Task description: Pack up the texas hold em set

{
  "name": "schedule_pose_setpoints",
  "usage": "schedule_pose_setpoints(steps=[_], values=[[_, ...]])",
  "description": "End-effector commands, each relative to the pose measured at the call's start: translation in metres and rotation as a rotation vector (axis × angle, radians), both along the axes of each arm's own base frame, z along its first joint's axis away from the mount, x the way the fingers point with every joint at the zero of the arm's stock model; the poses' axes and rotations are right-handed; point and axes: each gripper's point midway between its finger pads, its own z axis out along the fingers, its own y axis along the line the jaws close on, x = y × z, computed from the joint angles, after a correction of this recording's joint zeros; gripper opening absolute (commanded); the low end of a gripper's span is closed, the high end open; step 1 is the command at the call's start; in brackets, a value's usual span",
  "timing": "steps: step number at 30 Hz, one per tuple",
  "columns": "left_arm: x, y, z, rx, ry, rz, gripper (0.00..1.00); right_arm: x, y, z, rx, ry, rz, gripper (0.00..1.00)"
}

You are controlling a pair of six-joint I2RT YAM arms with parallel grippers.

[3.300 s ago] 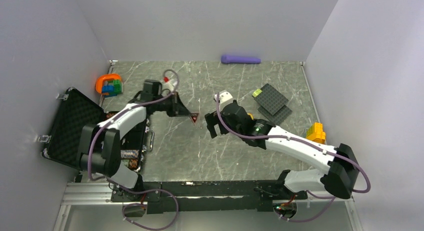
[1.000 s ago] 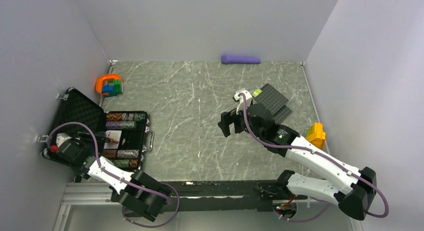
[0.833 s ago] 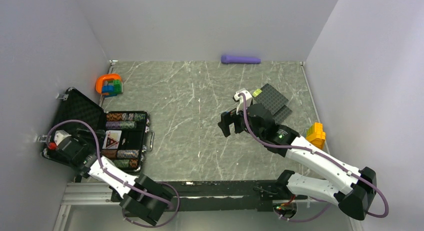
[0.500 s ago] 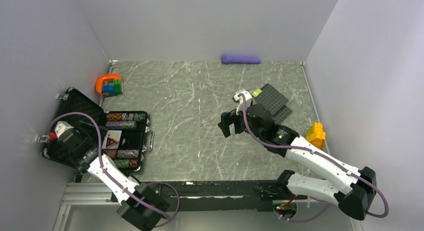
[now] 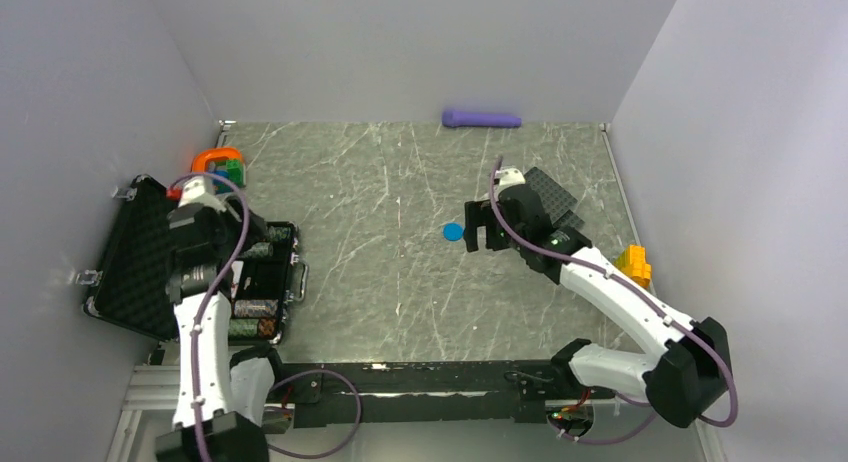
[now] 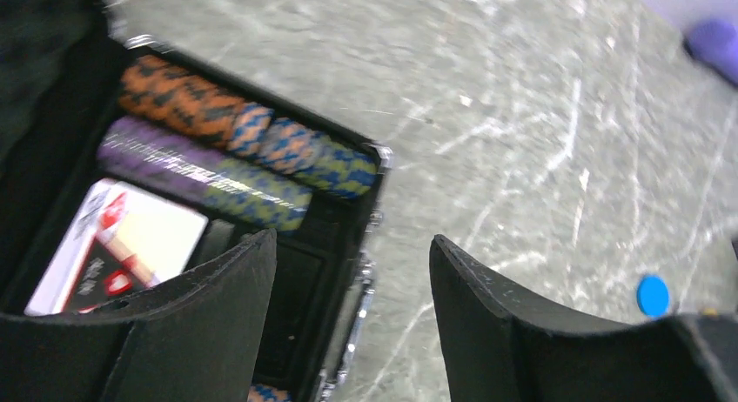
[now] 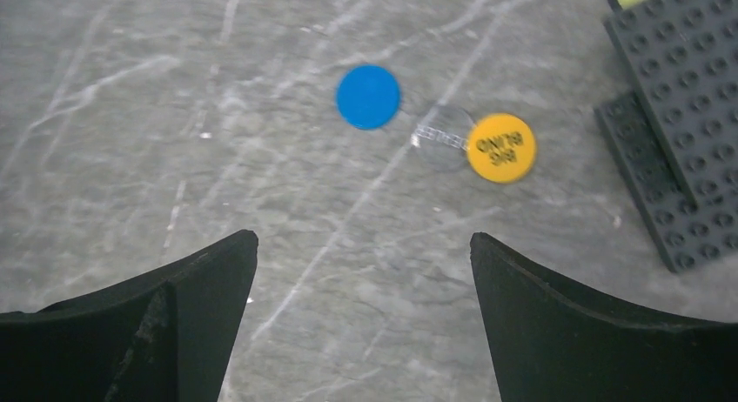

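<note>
A grey marbled counter [image 5: 380,292] is enclosed by pale walls. At its left side the black case [image 5: 125,262] is seen lying open, with striped chip stacks [image 6: 235,137] and cards [image 6: 122,245] lodged in its compartments. The left tool [image 6: 352,245] is held above the case's back part, spread wide, with nothing gripped. Near the counter's middle a blue disc [image 7: 368,97], a clear disc [image 7: 442,137] and a yellow disc [image 7: 500,148] are ranged in a row, the clear one touching the yellow. The right tool [image 7: 363,238] is held over them, wide open and empty. Black studded plates [image 7: 687,115] are seen near the yellow disc.
</note>
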Motion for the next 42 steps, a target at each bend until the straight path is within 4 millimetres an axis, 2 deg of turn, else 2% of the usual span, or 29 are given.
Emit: schedule_pose_setpoints(steps=[1,4,7,9,12,16,23,33,42], values=[[0.032,-0.041,0.046,0.111,-0.083,-0.184,0.69,0.011,-0.023,-0.006,-0.003,0.088,-0.095,0.95],[0.059,-0.084,0.069,0.133,-0.128,-0.331,0.69,0.02,-0.044,-0.023,-0.029,0.141,-0.162,0.93],[0.085,-0.123,0.086,0.166,-0.158,-0.468,0.69,0.027,-0.056,-0.039,-0.032,0.199,-0.198,0.9],[0.102,-0.142,0.087,0.188,-0.147,-0.539,0.69,0.033,-0.059,-0.047,-0.021,0.233,-0.211,0.89],[0.112,-0.159,0.076,0.186,-0.143,-0.61,0.69,0.041,-0.056,-0.063,-0.007,0.284,-0.207,0.87],[0.107,-0.165,0.066,0.166,-0.146,-0.635,0.69,0.053,-0.049,-0.078,-0.002,0.322,-0.201,0.84],[0.1,-0.167,0.07,0.159,-0.172,-0.648,0.69,0.071,-0.043,-0.104,-0.028,0.386,-0.212,0.79],[0.099,-0.17,0.068,0.142,-0.166,-0.66,0.7,0.084,-0.064,-0.123,-0.047,0.403,-0.285,0.74],[0.099,-0.17,0.067,0.143,-0.163,-0.659,0.7,0.09,-0.06,-0.13,-0.028,0.408,-0.258,0.7]])
